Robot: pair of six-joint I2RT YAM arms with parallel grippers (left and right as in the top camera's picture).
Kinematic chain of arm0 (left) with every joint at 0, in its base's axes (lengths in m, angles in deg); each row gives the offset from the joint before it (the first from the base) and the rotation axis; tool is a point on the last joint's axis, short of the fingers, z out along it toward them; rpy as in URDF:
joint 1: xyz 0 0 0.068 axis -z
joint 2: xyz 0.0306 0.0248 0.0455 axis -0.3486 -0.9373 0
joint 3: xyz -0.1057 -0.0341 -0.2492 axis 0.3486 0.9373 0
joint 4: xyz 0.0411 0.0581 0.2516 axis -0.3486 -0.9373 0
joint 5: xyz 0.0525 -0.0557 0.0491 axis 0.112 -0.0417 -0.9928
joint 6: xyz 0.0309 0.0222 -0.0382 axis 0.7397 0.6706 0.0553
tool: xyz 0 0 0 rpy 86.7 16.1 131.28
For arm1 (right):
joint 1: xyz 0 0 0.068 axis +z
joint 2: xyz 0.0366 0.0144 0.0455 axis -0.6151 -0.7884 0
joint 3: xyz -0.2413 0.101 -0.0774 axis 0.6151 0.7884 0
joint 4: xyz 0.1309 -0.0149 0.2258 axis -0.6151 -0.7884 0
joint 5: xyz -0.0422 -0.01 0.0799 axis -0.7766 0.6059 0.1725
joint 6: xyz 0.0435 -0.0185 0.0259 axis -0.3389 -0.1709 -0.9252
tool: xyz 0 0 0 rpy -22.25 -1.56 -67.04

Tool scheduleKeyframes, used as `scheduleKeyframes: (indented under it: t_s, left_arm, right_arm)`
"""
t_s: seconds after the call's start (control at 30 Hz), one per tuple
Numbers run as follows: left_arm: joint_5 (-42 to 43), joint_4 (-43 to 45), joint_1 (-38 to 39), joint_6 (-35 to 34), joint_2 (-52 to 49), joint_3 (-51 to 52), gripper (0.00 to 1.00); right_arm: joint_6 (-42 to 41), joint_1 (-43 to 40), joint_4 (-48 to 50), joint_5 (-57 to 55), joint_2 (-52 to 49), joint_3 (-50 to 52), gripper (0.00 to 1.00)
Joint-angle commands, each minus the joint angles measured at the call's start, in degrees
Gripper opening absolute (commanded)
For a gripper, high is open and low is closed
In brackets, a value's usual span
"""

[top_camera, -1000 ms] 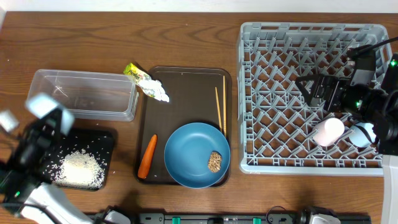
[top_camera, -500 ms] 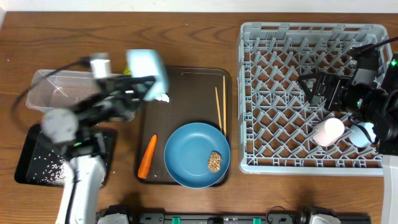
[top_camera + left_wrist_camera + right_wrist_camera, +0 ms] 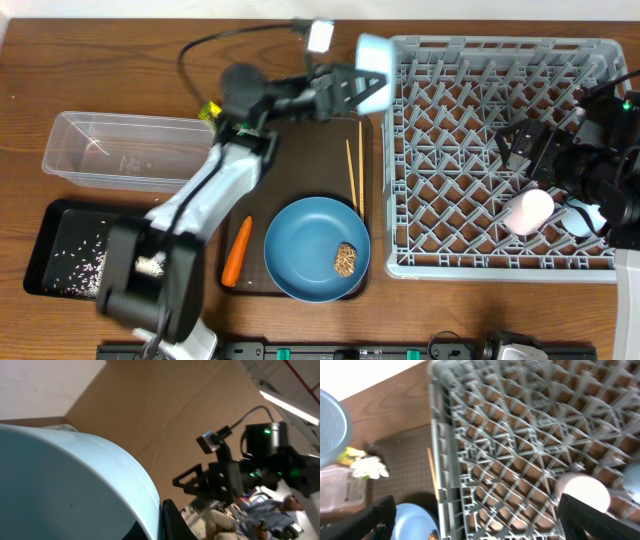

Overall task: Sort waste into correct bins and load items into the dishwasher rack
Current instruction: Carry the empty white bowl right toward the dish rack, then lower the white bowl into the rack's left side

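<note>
My left gripper is shut on the light blue cup and holds it in the air at the upper left corner of the grey rack. In the left wrist view the cup fills the left, with a black finger on each side of its wall. My right gripper hangs open and empty over the rack. The pink cup lies in the rack, a whitish bowl beside it. The blue plate holds the brown lump. The carrot and chopsticks lie on the brown tray.
The clear tub stands at the left, the black tray with rice grains in front of it. My left arm covers most of the wrapper. The right wrist view shows wrapper and tissue.
My left arm has swung from over the black tray up and to the right, carrying the light blue cup to the rack's left edge. The right arm has hardly moved.
</note>
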Motion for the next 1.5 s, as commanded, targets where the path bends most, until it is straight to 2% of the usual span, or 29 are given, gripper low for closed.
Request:
scheduleKeyframes:
  t_s: [0.0, 0.27, 0.47, 0.83, 1.1, 1.47]
  left_arm:
    - [1.4, 0.5, 2.3, 0.3, -5.5, -6.6, 0.06]
    - [-6.1, 0.5, 5.2, 0.6, -13.9, -8.7, 0.06]
    - [-6.1, 1.4, 7.3, 0.2, -18.4, -8.7, 0.06]
    - [-6.4, 1.3, 11.3, 2.3, -20.6, -8.7, 0.06]
    - [-8.7, 3.1, 13.2, -0.5, -24.1, -8.7, 0.06]
    - [-11.6, 2.8, 15.5, -0.5, -24.5, -8.7, 0.06]
  right_arm:
    - [-3.2, 0.3, -0.7, -6.1, -0.2, 0.0, 0.98]
    - [-3.3, 0.3, -1.6, -6.4, -0.2, 0.0, 0.98]
    - [-3.3, 0.3, -1.9, -6.4, -0.3, 0.0, 0.98]
    - [-3.0, 0.3, -3.0, -6.4, -0.6, 0.0, 0.99]
    - [-2.6, 0.3, -3.3, -6.4, -0.6, 0.0, 0.99]
    - [-2.6, 0.3, -4.5, -7.8, -0.6, 0.0, 0.99]
